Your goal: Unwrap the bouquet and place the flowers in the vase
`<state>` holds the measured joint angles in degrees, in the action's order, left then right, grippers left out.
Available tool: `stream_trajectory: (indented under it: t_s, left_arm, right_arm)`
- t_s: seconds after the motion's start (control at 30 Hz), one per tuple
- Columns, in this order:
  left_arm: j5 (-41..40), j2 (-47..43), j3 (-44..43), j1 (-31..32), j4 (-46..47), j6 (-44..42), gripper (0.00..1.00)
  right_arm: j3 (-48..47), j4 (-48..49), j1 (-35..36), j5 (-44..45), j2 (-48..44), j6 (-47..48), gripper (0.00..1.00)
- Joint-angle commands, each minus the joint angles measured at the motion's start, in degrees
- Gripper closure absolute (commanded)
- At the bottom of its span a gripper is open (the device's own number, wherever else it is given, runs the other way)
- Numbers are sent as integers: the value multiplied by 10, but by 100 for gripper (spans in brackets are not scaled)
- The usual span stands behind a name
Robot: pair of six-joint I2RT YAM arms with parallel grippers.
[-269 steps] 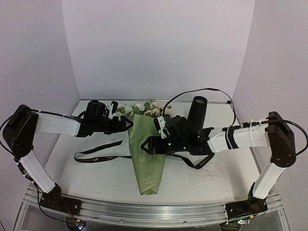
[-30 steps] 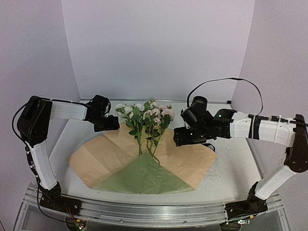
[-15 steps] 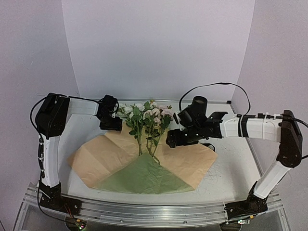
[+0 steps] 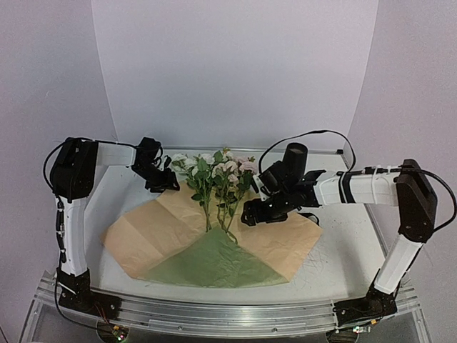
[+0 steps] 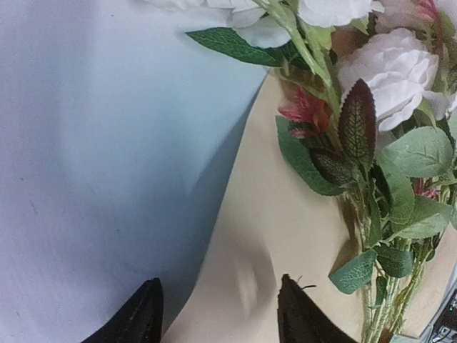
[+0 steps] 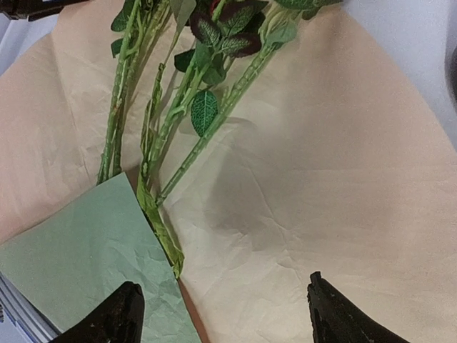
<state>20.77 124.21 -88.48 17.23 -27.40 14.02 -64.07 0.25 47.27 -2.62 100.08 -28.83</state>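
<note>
Flowers (image 4: 218, 179) lie on the spread paper sheet (image 4: 285, 239) mid-table, blooms toward the back wall. I see the vase (image 4: 293, 158) upright just right of them. My left gripper (image 4: 167, 184) sits half-open over the sheet's upper-left edge, holding nothing. My right gripper (image 4: 247, 214) hangs wide and empty, just beside the stems.

Pink-white flowers (image 4: 218, 171), tan-and-green paper (image 4: 280, 241), black vase (image 4: 294, 156).

We've got the flowers (image 4: 227, 171) lying on the paper (image 4: 150, 232) mid-frame, vase (image 4: 295, 158) standing right of them, behind the paper.
</note>
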Motion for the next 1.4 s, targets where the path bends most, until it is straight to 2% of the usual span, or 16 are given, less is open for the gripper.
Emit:
stream_trajectory:
  t_s: [0.0, 0.1, 0.3, 0.47, 0.6, 0.63, 0.7, 0.77, 0.83, 1.0, 1.37]
  left_arm:
    - [58, 22, -20, 7, -13, 5, 52]
    - [31, 28, -26, 6, -12, 16, 63]
    - [-30, 32, -38, 3, -13, 26, 77]
    - [-75, 45, -47, 2, -13, 42, 99]
    - [-106, 51, -50, 2, -7, 65, 100]
    - [-113, 52, -50, 2, -5, 69, 100]
    - [-124, 51, -49, 2, 0, 76, 100]
    - [-133, 49, -47, 2, 9, 84, 100]
    - [-134, 47, -45, 2, 18, 93, 100]
    - [-138, 52, -49, 2, 38, 106, 100]
    - [-141, 103, -112, 1, 43, 116, 100]
  right_arm:
    - [-13, 16, -1, -27, 7, -9, 21]
    - [-13, 18, -1, -30, 13, -9, 21]
    - [-5, 18, -1, -19, 21, -17, 21]
    - [-12, 19, -9, -10, 55, -31, 23]
    - [-32, 19, -25, -7, 92, -42, 28]
    - [-37, 21, -31, -7, 101, -43, 33]
    - [-50, 22, -41, -9, 119, -43, 53]
    - [-66, 22, -46, -5, 133, -43, 81]
    - [-76, 23, -52, -2, 146, -43, 94]
    - [-109, 21, -67, 5, 173, -45, 100]
    - [-193, -5, -101, 28, 245, -18, 100]
